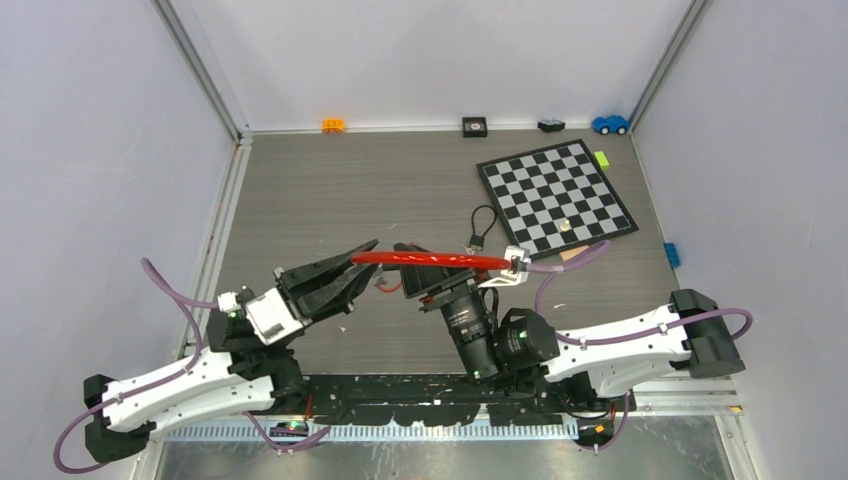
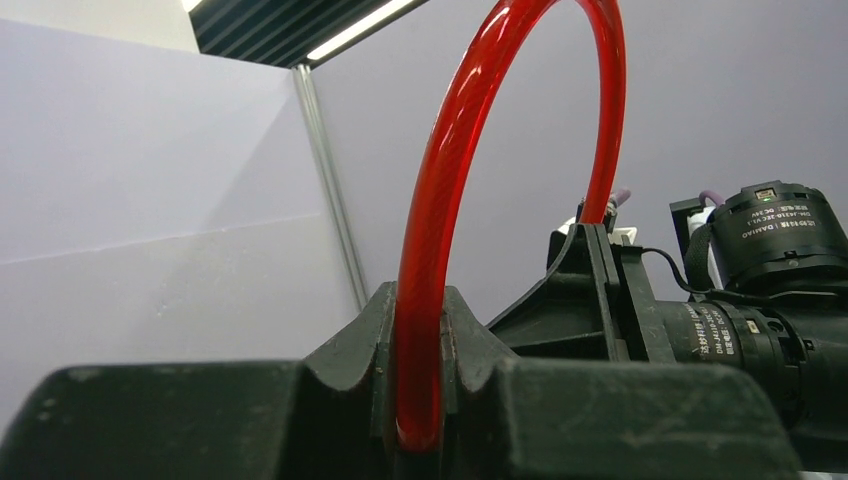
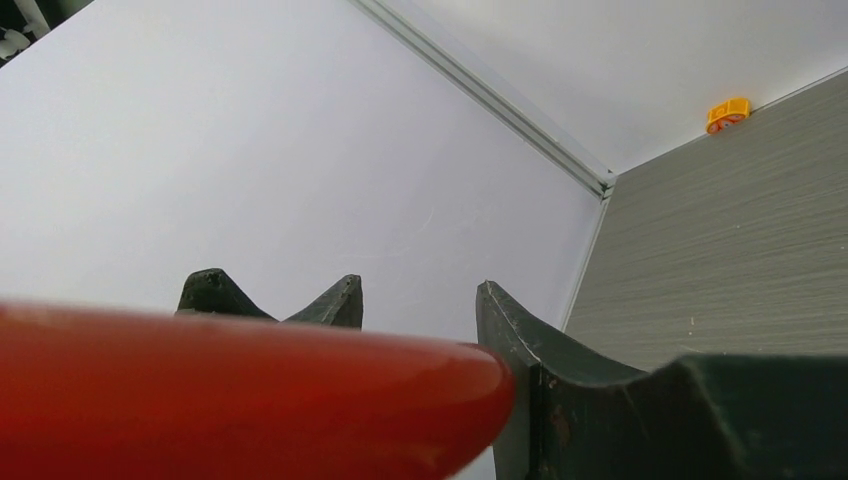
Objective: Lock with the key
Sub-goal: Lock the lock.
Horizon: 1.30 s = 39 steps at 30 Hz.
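Slippage threatens: left gripper [image 1: 358, 262] clamps narrowly on the red cable lock [image 1: 430, 259], held aloft over the table [image 1: 330, 190]. Right gripper [image 3: 415, 300] stands part-open just beside it, apparently gripping nothing, so the loop could twist or swing. Farther off, a motor label [image 2: 782, 222] reads DAMIAO.

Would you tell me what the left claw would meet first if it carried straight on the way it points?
Probably nothing near: past the red cable it grips, the left claw faces bare grey wall. The right claw sits just right of that line, though depth is unclear.
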### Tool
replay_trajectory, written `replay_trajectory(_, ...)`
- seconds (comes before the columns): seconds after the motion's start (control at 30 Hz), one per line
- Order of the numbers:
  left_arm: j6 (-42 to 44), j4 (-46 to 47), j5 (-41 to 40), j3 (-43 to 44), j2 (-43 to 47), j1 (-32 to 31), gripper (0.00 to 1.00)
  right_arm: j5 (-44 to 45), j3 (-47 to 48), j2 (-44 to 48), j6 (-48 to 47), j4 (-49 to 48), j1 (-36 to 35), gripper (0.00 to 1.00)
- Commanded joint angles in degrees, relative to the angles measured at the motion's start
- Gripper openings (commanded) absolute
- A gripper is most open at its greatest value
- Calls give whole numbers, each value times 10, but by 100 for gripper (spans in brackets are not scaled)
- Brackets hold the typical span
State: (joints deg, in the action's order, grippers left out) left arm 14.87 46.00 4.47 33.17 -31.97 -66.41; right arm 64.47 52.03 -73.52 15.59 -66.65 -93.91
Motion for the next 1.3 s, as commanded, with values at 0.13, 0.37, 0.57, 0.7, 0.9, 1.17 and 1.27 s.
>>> replay_trajectory(0.13,-40,64,-54,5,-9,-1,0,32,-15,32,-43,-67,-3,52)
replay_trajectory(0.37,-63,91,-125,4,-24,-2,0,52,-30,40,-32,-82,-3,54)
replay_trajectory(0.57,-79,113,-171,0,-36,-1,0,51,-32,42,-40,-86,-4,57)
replay_trajectory(0.7,-84,122,-171,0,-42,-2,0,53,-30,38,-40,-85,-2,58)
replay_trajectory(0.9,-87,128,-169,0,-45,-2,0,62,-30,32,-25,-88,-2,58)
replay_trajectory(1.17,-95,140,-170,-2,-48,-2,0,78,-37,30,8,-89,4,49)
replay_trajectory(1.27,-98,146,-170,-2,-52,-2,0,83,-36,26,17,-89,6,45)
